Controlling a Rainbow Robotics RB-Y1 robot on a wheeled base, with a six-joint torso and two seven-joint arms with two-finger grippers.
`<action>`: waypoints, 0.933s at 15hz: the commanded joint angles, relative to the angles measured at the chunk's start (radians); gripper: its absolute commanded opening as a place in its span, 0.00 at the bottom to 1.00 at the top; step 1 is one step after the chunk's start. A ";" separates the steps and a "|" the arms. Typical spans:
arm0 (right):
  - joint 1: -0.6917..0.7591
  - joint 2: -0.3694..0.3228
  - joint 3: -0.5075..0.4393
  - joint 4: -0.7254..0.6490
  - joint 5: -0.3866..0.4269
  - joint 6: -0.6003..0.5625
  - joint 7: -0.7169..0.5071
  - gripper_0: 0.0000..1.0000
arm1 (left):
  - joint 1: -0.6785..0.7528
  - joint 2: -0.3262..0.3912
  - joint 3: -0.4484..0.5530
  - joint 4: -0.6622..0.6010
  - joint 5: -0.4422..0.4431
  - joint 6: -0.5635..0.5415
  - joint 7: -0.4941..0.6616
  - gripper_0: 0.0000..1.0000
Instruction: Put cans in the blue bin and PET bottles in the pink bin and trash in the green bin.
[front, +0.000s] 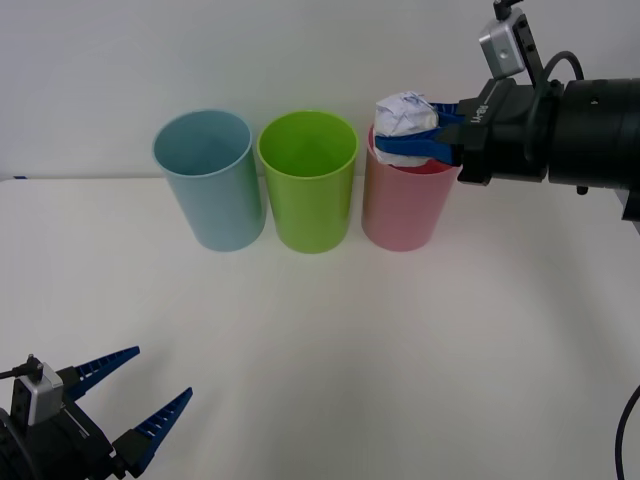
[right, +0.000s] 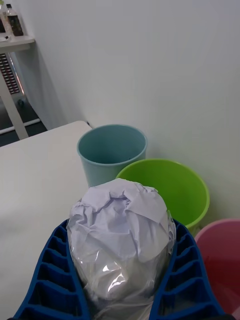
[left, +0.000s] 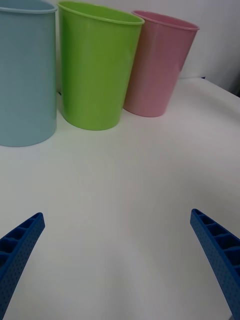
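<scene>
My right gripper (front: 412, 134) is shut on the trash (front: 403, 116), a crumpled whitish wad of film, and holds it just above the pink bin (front: 398, 210). Between the blue fingers (right: 47, 270) the trash (right: 120, 235) bulges upward. The green bin (front: 308, 195) stands in the middle and the blue bin (front: 209, 180) at the left; all three are upright in a row at the back of the table. Low at the front left, my left gripper (front: 138, 395) rests open with nothing between its fingers.
A white wall rises right behind the bins. The white table (front: 330, 350) stretches bare in front of them. The right arm (front: 570, 130) reaches in from the right at rim height. A side table (right: 12, 45) stands far off in the room.
</scene>
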 joint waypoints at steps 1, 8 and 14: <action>-0.115 0.056 0.041 0.058 0.120 0.000 -0.089 0.00 | 0.000 0.000 0.000 0.000 0.000 0.000 0.000 1.00; -0.313 0.237 0.102 0.302 0.406 0.003 -0.104 0.00 | 0.000 0.000 0.000 0.000 0.000 0.000 0.000 1.00; -0.434 0.250 0.283 0.550 0.527 0.190 -0.123 0.00 | 0.000 0.000 0.000 0.000 0.000 0.000 0.000 1.00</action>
